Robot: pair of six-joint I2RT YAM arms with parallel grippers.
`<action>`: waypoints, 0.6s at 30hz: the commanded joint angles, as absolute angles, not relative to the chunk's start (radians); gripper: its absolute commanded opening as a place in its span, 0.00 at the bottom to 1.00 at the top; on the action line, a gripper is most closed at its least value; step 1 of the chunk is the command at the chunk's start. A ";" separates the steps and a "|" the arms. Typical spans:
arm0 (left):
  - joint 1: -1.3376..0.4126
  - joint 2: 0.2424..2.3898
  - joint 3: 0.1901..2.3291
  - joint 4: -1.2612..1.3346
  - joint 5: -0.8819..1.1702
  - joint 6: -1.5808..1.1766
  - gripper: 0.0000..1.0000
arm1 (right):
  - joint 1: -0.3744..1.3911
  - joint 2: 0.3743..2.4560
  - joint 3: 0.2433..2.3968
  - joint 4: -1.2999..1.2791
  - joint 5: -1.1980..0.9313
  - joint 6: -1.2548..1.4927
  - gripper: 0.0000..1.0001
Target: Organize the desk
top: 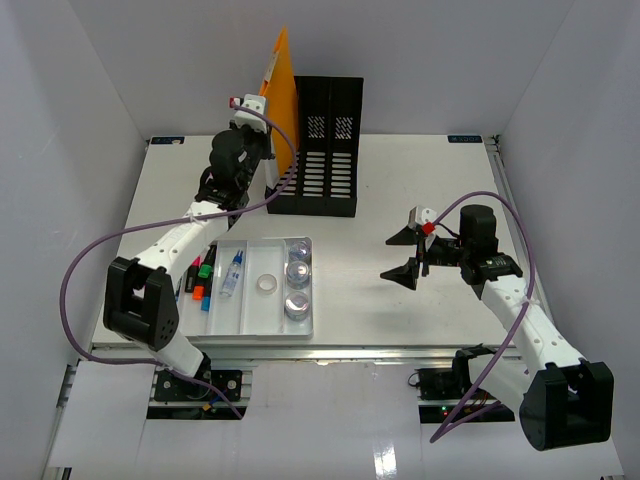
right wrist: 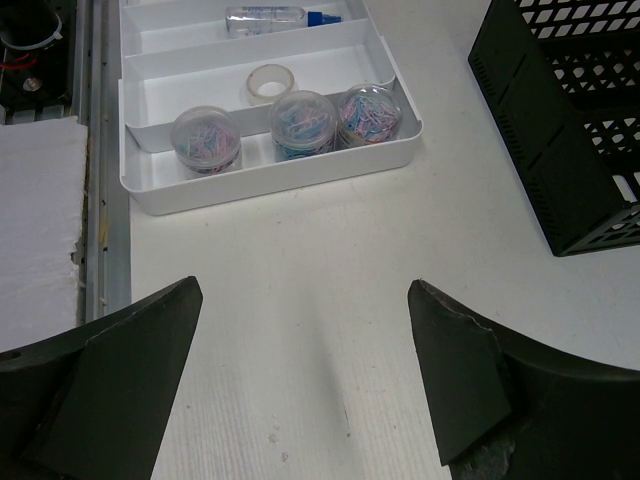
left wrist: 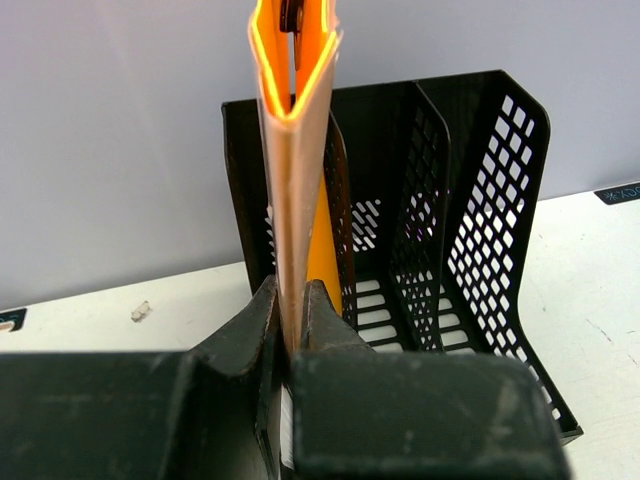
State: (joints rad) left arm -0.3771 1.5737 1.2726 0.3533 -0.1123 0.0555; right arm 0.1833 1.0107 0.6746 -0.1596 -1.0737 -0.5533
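Orange folder (left wrist: 295, 200) is standing upright at the left end of the rack (left wrist: 480, 250), and my left gripper (left wrist: 291, 305) is pinching its near edge, jaws pressed tight on it. I am not able to tell whether its lower edge is sitting inside the rack's left slot. My right gripper (top: 408, 253) is hovering to the rack's near right, jaws spread wide, gripping nothing. The desk (top: 400, 180) is lying under the rack, and the tray (top: 255, 328) is sitting in front of the rack, slightly left
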 commanded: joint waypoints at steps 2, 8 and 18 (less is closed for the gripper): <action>-0.383 1.564 1.282 0.459 -0.082 0.011 0.00 | 0.178 1.006 0.680 -0.146 -1.098 -0.561 0.90; -0.384 1.582 1.272 0.478 -0.092 -0.018 0.00 | 0.177 1.006 0.680 -0.147 -1.096 -0.563 0.90; -0.383 1.544 1.157 0.504 -0.110 -0.033 0.00 | 0.175 1.006 0.680 -0.147 -1.096 -0.564 0.90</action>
State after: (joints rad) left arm -0.3771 1.5990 1.1956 0.4321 -0.1118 -0.0098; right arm 0.1826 1.0107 0.6746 -0.1600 -1.0737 -0.5564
